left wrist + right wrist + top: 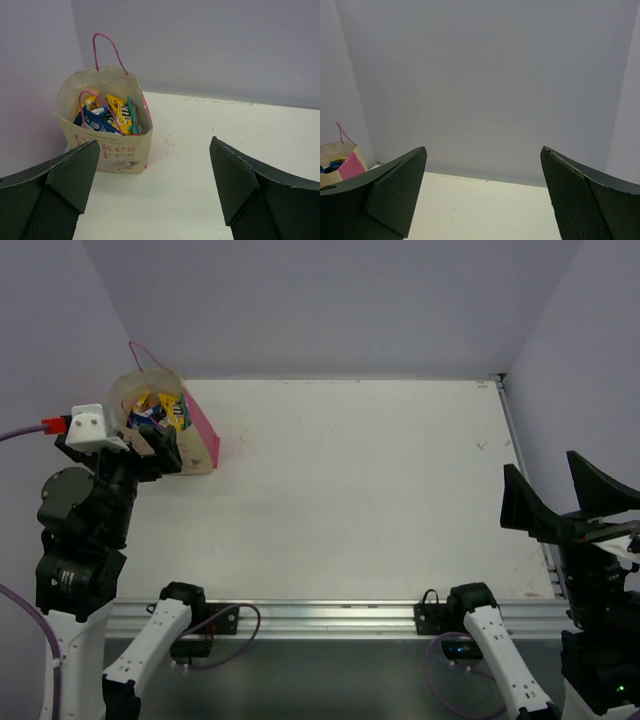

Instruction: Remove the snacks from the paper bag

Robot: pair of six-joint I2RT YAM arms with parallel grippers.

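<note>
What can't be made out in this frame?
Snacks: left wrist view, count unclear; they overlap and the bag wall hides the lower ones.
Bag's near side: top view, covered by the left gripper.
Bag: right wrist view, cut by the frame edge and the right gripper.

White table top, matte, with a few small dark specks toward the far right (fainter ones show mid-surface in the left wrist view). Pale lavender-grey back wall meets the table's far edge. Left side wall and right side wall are the same colour. Aluminium rail runs along the near edge, metal strip along the right edge.
</note>
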